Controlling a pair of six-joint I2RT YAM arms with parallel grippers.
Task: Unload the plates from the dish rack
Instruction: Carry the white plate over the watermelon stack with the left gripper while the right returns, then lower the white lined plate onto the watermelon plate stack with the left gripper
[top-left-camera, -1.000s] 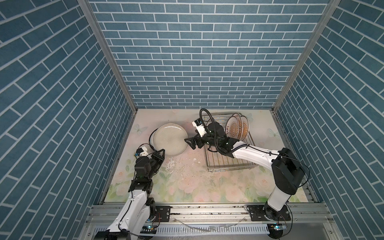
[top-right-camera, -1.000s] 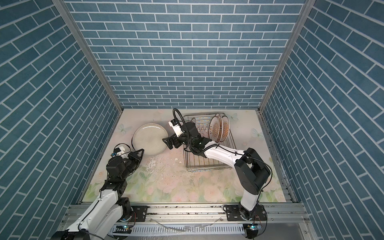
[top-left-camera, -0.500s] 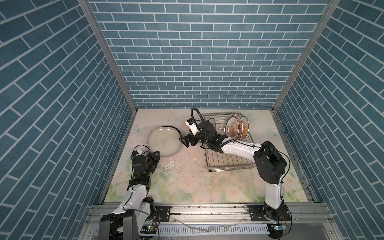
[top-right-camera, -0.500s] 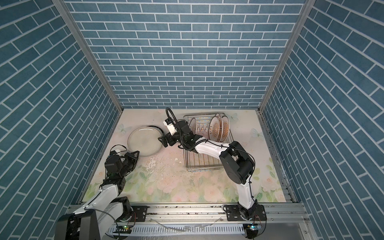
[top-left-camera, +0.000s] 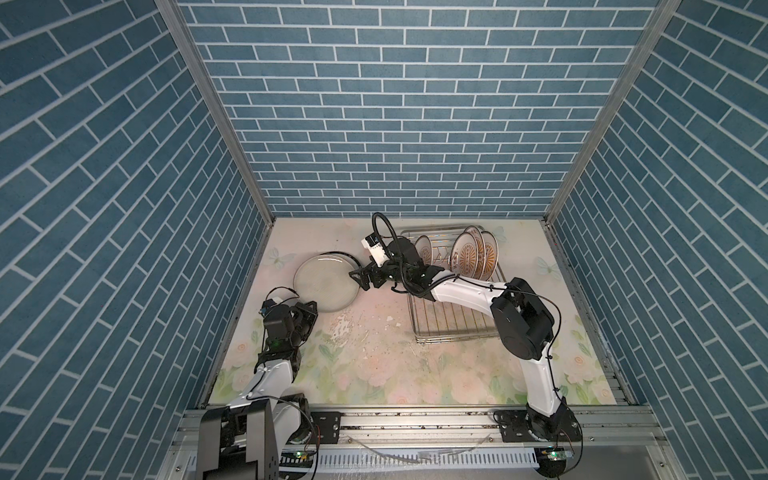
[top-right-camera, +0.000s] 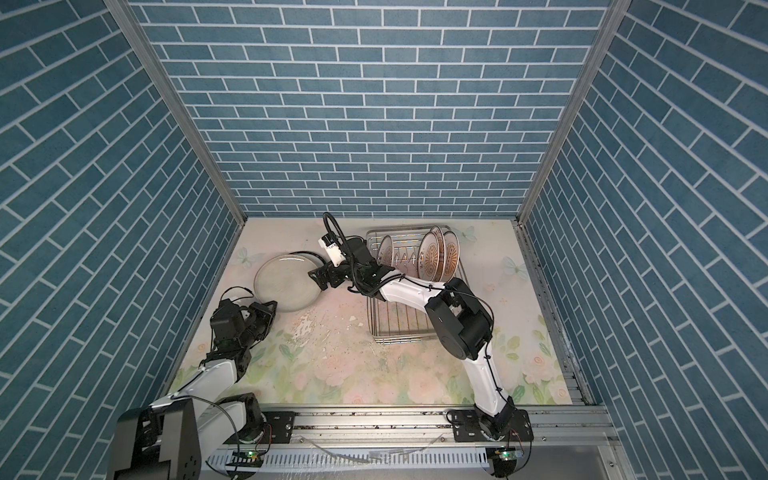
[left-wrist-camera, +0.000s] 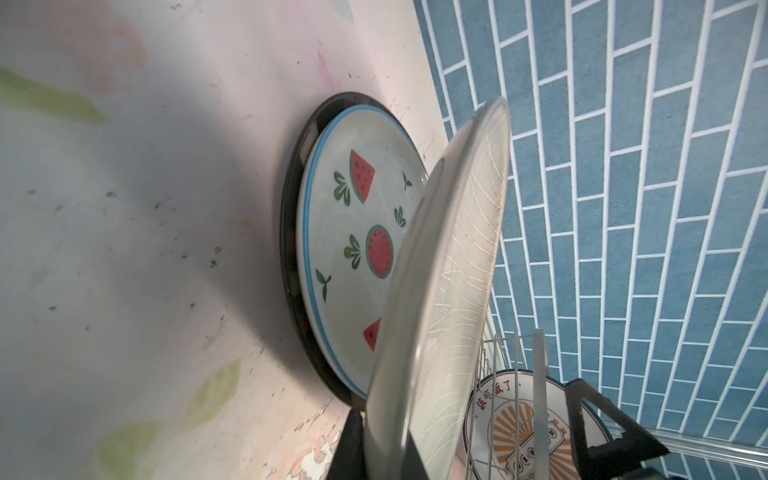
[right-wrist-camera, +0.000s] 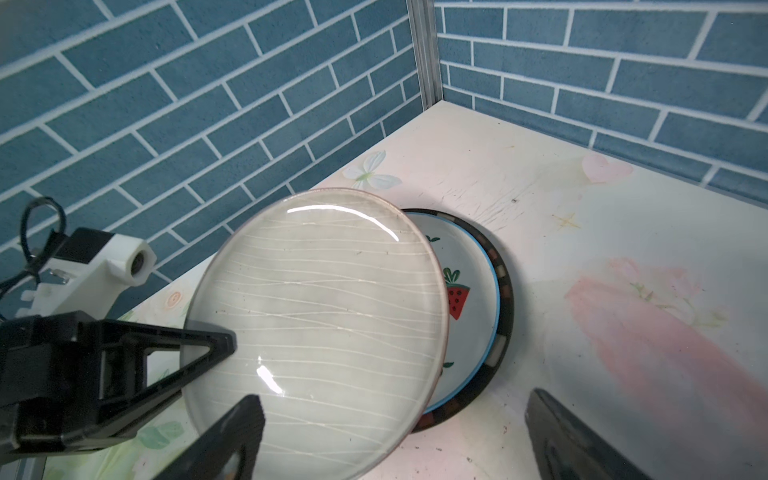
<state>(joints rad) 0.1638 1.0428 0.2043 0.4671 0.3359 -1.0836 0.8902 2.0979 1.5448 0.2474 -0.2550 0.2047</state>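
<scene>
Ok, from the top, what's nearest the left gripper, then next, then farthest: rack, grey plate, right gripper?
1. The grey plate, held in the left gripper.
2. The right gripper, by the plate's right edge.
3. The rack, farther right.

The only writing is a few red Chinese characters, not clearly legible, on the rim of the orange-sunburst plate (left-wrist-camera: 508, 419).

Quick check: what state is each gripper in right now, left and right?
Left gripper: closed on the rim of the round grey glazed plate with thin white lines.
Right gripper: open, gripping nothing, jaws wide beside that plate.
</scene>
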